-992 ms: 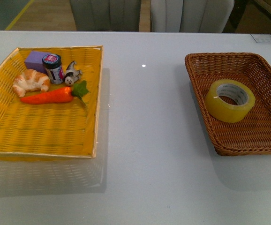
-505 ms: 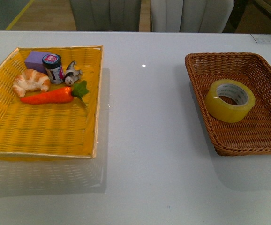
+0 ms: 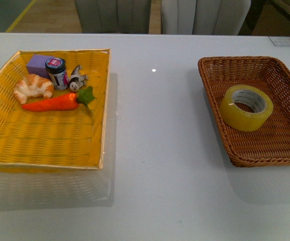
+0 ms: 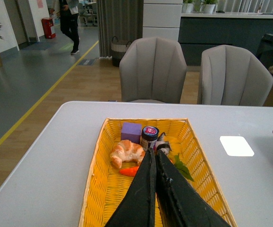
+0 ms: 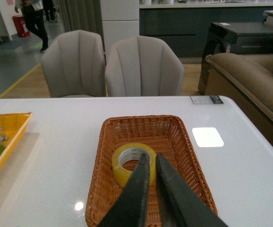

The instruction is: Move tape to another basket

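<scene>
The yellow tape [image 3: 246,107] with its white core lies flat in the dark brown wicker basket [image 3: 285,75] at the right of the table. It also shows in the right wrist view [image 5: 127,163] inside the same basket [image 5: 179,142]. My right gripper [image 5: 151,158] is shut and empty, held back on the near side, away from the basket and the tape. My left gripper [image 4: 153,152] is shut and empty, held back on the near side, not above the yellow tray [image 4: 101,189]. Neither gripper shows in the front view.
The bright yellow flat tray [image 3: 44,145] at the left holds a croissant [image 3: 33,87], a carrot [image 3: 54,102], a purple block [image 3: 38,64], a small jar [image 3: 57,73] and a small figure [image 3: 76,78]. Grey chairs [image 4: 153,71] stand behind the table's far edge.
</scene>
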{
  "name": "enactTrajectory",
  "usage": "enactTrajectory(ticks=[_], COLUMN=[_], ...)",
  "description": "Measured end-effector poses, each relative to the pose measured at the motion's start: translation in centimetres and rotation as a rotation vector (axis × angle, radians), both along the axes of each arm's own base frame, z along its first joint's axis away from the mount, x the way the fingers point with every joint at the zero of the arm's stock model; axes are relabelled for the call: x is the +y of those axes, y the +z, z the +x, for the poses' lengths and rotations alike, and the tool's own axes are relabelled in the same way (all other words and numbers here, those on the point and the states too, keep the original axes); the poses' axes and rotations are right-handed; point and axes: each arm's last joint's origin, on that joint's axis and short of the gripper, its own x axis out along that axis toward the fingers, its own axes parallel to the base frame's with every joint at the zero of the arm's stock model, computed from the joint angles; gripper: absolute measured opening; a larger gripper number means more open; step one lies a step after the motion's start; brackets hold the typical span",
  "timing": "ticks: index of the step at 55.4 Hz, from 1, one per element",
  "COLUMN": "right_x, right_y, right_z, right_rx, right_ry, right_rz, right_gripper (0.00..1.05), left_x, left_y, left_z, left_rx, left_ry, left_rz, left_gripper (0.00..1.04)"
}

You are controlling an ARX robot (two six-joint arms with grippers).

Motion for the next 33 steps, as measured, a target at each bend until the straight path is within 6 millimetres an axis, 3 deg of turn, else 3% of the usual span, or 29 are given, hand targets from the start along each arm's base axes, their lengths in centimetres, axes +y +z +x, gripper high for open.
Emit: enactTrajectory(ticks=[28, 30, 33], right_x=[0.0, 0.0, 0.0], right_y=[0.0, 0.0, 0.0], right_z=[0.0, 0.0, 0.0], right_rx=[0.0, 0.0, 0.0], right_ry=[0.0, 0.0, 0.0], right_rz=[0.0, 0.0, 0.0], right_gripper=[0.97, 0.96, 0.95], left_x=[0.0, 0.0, 0.0], left_y=[0.0, 0.0, 0.0], left_z=[0.0, 0.0, 0.0], left_rx=[0.0, 0.0, 0.0], left_ry=[0.0, 0.0, 0.0], left_rz=[0.0, 0.002, 0.002], left_gripper=[0.92, 0.98, 0.95])
